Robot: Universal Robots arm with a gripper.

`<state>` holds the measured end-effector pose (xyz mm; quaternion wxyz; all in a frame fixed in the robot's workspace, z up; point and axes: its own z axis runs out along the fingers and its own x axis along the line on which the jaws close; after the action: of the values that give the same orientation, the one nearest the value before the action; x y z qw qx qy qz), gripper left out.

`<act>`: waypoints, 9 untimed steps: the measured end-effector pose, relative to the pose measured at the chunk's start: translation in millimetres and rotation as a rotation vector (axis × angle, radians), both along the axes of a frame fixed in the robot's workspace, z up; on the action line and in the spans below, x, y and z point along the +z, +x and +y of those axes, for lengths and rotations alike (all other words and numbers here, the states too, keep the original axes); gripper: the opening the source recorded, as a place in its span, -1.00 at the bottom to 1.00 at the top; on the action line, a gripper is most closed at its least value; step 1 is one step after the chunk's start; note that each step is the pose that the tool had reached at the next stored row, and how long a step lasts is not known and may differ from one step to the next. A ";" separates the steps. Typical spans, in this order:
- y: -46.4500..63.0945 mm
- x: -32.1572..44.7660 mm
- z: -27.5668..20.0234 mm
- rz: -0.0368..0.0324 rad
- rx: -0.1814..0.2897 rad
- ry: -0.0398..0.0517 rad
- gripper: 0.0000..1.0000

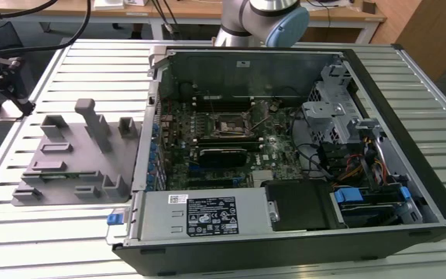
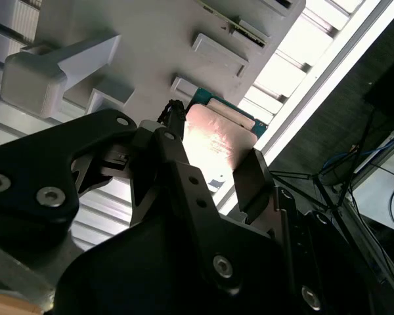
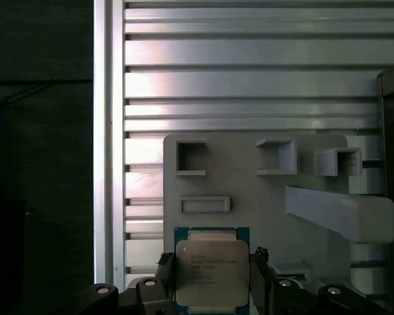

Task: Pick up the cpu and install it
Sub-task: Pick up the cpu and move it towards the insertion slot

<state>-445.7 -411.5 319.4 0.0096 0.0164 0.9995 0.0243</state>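
Note:
The cpu (image 3: 211, 272), a flat square chip with a pale silvery top and a green rim, sits between my gripper's (image 3: 212, 266) two black fingers in both wrist views. The fingers (image 3: 165, 268) press against its two opposite edges, so the gripper is shut on it. In the second wrist view the cpu (image 2: 217, 134) catches the light between the gripper's (image 2: 213, 154) fingers, well above the table, off by the grey holder block's edge. In the exterior view the open computer case shows the motherboard's square socket frame (image 1: 227, 125) near its middle.
The grey holder block (image 1: 76, 157) with upright posts and pockets lies on the slatted metal table (image 1: 53, 232), at the exterior view's left of the case (image 1: 301, 232). A narrow green strip (image 1: 53, 171) rests on it. Drive bays and cables fill the case's right side.

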 end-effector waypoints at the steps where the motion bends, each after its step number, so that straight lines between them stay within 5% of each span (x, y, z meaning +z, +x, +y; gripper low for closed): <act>1: -0.1 0.8 0.0 -0.0001 0.000 0.0000 0.08; 9: -0.6 7.0 0.3 -0.0018 0.000 0.0000 0.08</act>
<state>-446.3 -411.2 326.3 0.0105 0.0164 0.9995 0.0243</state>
